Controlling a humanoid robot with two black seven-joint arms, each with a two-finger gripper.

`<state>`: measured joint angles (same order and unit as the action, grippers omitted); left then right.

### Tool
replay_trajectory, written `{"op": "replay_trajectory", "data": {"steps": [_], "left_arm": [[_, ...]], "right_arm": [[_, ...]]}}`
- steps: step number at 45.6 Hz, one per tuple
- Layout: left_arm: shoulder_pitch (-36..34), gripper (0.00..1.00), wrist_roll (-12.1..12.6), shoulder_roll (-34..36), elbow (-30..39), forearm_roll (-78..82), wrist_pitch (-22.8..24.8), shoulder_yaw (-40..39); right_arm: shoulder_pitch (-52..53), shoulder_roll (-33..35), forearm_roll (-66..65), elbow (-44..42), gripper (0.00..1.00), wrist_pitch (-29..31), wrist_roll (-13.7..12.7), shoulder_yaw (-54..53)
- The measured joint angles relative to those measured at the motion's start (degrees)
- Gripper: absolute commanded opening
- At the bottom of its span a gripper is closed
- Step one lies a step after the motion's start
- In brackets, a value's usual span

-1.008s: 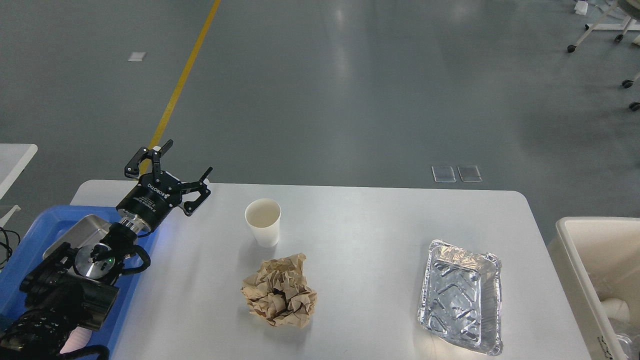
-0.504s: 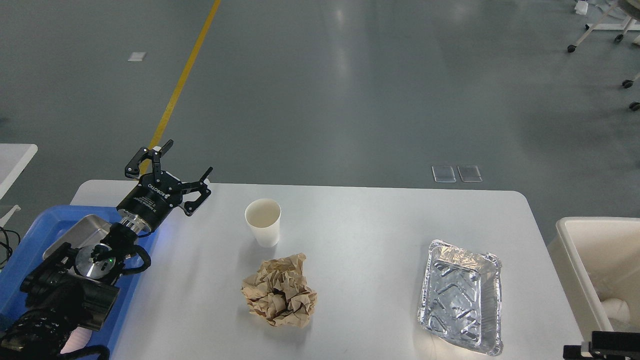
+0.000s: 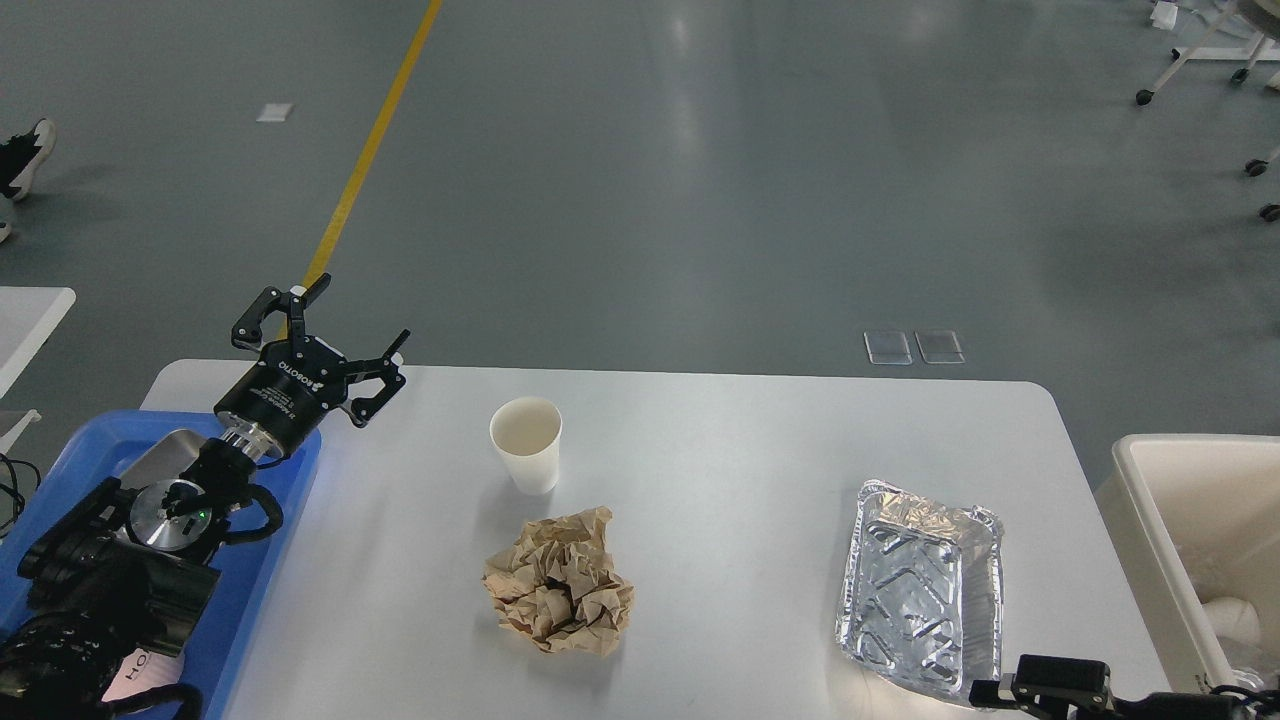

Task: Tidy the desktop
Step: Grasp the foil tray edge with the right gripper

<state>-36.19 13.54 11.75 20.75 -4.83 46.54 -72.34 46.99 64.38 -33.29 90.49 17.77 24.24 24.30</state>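
Table (image 3: 720,440) clutter remains: paper cup (image 3: 526,443), crumpled brown paper (image 3: 558,595), foil tray (image 3: 925,598). Left gripper (image 3: 322,330) jaws apart, empty; right gripper (image 3: 985,692) unclear.

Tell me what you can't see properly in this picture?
- Right claw: head view, barely inside the bottom edge, dark; open or shut is unclear.
- Steel tray in the blue tray: mostly hidden by my left arm.
- Beige bin: cut by the right edge; its contents are unclear.
- Shoe: its wearer is cut by the left edge.
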Motion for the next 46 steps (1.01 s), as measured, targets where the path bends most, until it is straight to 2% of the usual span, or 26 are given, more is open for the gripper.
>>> {"op": "replay_trajectory", "data": {"steps": [12, 32, 46], "left_arm": [[-0.01, 0.97, 0.0, 0.21, 0.0, 0.0, -0.14, 0.0], [0.42, 0.97, 0.08, 1.92, -0.01, 0.0, -0.14, 0.0], [0.23, 0.97, 0.09, 2.18, -0.01, 0.0, -0.3, 0.0]], "right_arm": [[-0.47, -5.7, 3.66, -1.42, 1.0, -5.16, 0.29, -0.88], [-2.16, -13.3, 5.52, -6.5, 1.0, -5.9, 0.37, -3.16], [-5.69, -15.08, 6.18, -10.76, 1.0, -5.91, 0.37, -5.35]]}}
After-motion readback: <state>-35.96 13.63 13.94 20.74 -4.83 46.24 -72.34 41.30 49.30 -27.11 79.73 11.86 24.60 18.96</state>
